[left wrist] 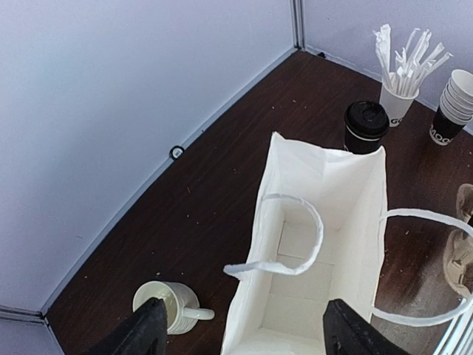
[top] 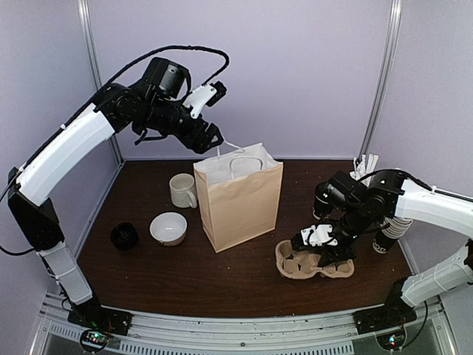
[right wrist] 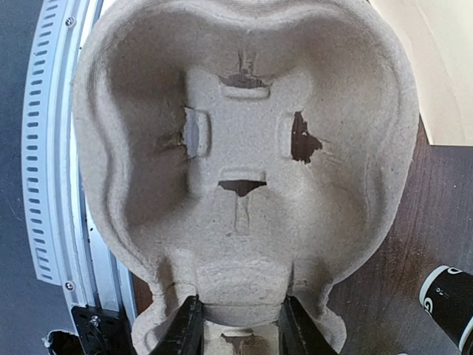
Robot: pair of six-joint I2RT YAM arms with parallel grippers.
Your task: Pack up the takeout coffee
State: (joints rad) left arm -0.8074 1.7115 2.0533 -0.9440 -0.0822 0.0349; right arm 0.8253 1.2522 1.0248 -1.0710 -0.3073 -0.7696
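A pulp cup carrier (top: 287,259) lies beside the paper bag (top: 240,201) (open-topped).

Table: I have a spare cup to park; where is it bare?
Bare: the near strip of table between the white bowl and the cup carrier, in front of the paper bag. Crowded: far right corner, with lidded coffee, straw cup and cup stack.

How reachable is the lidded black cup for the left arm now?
Probably yes: the left gripper is open above the paper bag, and the lidded black cup stands uncovered just beyond it.
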